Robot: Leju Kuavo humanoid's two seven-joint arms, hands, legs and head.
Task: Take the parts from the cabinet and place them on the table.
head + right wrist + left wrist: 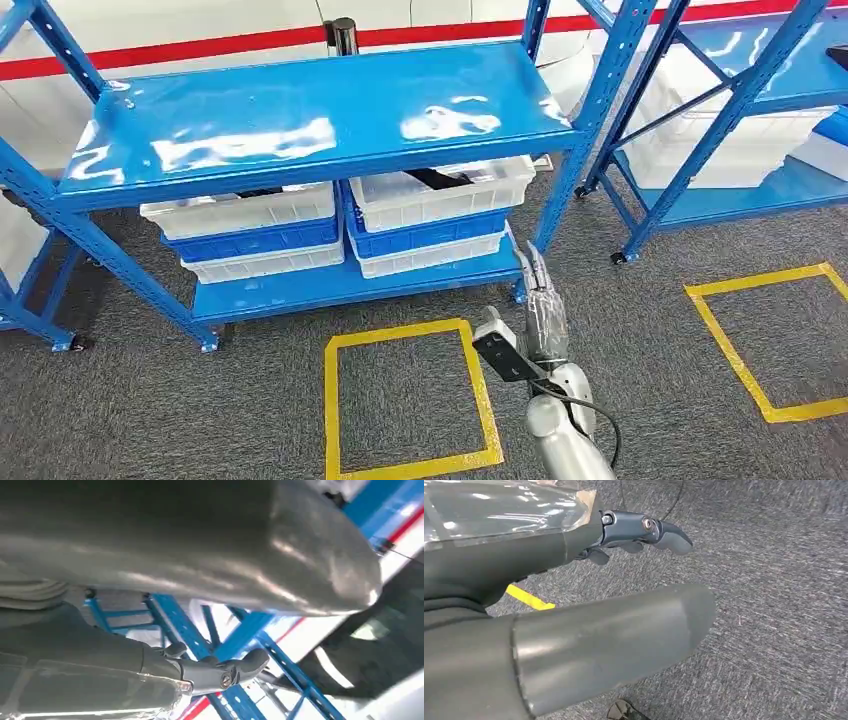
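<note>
The left hand (634, 535) hangs over carpet, fingers loosely curled on nothing; the right hand (545, 300), fingers extended and holding nothing, rises near the rack (300, 120); reaching in, it could strike the right post (590, 130) or the shelf edge. Left bins (245, 232), the top one showing a bit of a dark part; right bins (430, 215), the top one holding a dark part (437, 180).
</note>
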